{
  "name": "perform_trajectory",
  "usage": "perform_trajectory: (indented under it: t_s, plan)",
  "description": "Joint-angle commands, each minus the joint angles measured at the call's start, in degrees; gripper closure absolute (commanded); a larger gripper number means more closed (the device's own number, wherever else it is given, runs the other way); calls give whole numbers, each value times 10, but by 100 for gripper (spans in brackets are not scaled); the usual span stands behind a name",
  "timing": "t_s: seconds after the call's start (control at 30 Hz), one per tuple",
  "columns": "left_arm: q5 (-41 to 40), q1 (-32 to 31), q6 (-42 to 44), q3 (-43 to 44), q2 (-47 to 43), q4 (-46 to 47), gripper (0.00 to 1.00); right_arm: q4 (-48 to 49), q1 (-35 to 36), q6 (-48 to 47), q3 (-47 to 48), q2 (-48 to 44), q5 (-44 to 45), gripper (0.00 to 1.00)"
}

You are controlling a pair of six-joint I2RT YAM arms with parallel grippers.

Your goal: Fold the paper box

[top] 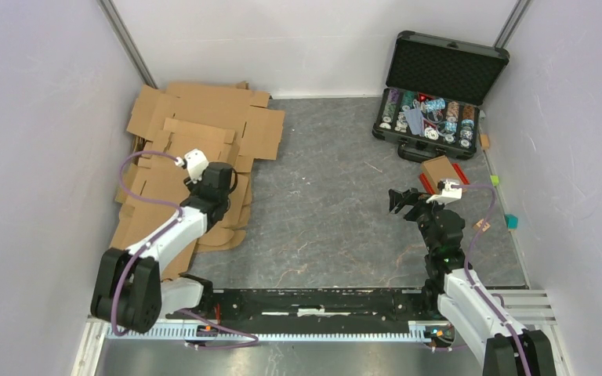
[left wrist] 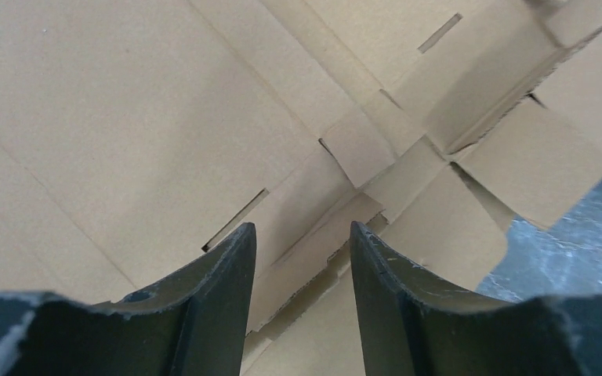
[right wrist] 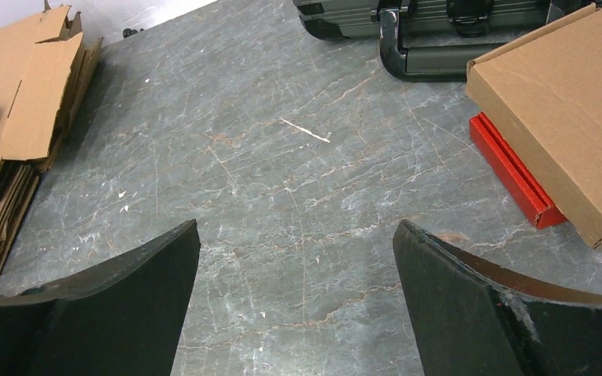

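Left gripper [left wrist: 302, 229]: jaws sit partway apart with a flap edge of the paper box [left wrist: 125, 117] between them, honestly can't tell if it's pinched. The blank lies flat right under it, edges cut off, atop the cardboard stack [top: 165, 196]. Right gripper [right wrist: 296, 227], well right of it, gapes wide over the grey table [right wrist: 282, 157].

The counter [top: 321, 204] is a grey, marble-veined slab. From nine to eleven o'clock a loose stack of flat cardboard blanks [top: 204, 125] lies on it, spilling along the left wall. Between one and two o'clock stands an open black case [top: 447, 70], lid raised. Just nearer, toward half past two, a flat red piece [right wrist: 517, 176] lies under a closed cardboard box [right wrist: 564, 102]. At three o'clock, by the right edge, sit a small green block [top: 495, 180] and a teal block [top: 512, 222]. A pale sliver [right wrist: 306, 131] lies near the centre.
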Motion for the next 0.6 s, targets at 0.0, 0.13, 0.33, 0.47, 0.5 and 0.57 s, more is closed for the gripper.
perform_trajectory:
  t_s: [0.0,0.13,0.33,0.47,0.5,0.57]
  plan:
    - [-43,1,-3,56,49,-68,49,9,3,-1,1,-9,1,2]
    - [-34,0,4,68,64,-75,50,9,4,0,-1,-11,-1,2]
    - [27,1,58,57,57,-34,39,10,4,0,-2,-13,-2,2]
    - [59,0,88,52,54,-15,39,8,4,-2,-1,-14,-1,2]
    - [58,0,90,53,55,-17,39,7,4,-3,-1,-16,0,2]
    - [53,1,96,60,58,-26,40,3,4,-3,2,-17,0,2]
